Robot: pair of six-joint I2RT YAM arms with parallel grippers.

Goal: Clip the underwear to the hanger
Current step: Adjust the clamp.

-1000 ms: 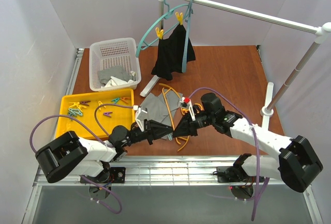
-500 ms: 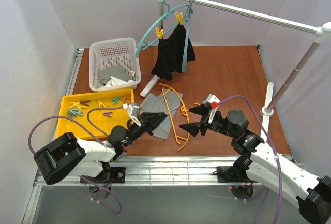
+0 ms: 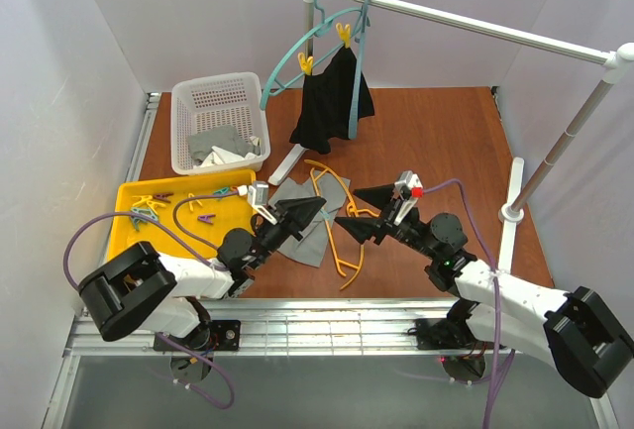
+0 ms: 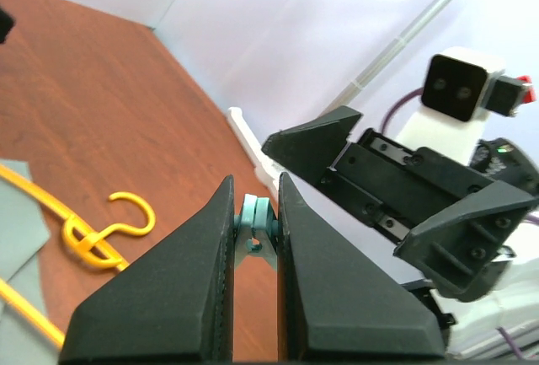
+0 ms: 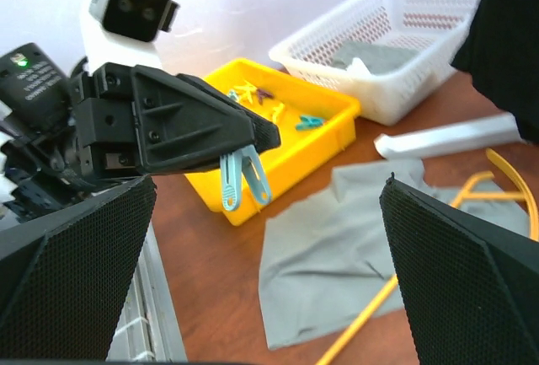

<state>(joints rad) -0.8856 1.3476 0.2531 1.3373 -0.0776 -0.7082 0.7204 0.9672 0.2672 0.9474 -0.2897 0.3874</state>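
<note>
My left gripper (image 3: 315, 208) is shut on a teal clothespin (image 4: 256, 228), whose two legs hang below the fingertips (image 5: 240, 181). It hovers over the grey underwear (image 3: 297, 236), which lies flat on the table (image 5: 337, 247). The yellow-orange hanger (image 3: 340, 241) lies beside and partly on the underwear, with its hook (image 4: 126, 220) on the wood. My right gripper (image 3: 363, 211) faces the left one from the right, open wide and holding nothing (image 5: 271, 213). The clothespin hangs between the two grippers, just beyond the right one's fingertips.
A yellow tray (image 3: 134, 236) with several clothespins and a white basket (image 3: 218, 92) of laundry sit at the left. A teal hanger with a black garment (image 3: 332, 102) hangs on the white rail (image 3: 466, 23). The rack's feet (image 3: 287, 163) and post (image 3: 515, 213) stand on the table.
The right gripper has opened wide and drawn back from the left gripper's tip. The left gripper has lifted and swung toward the back, still gripping the clothespin.
</note>
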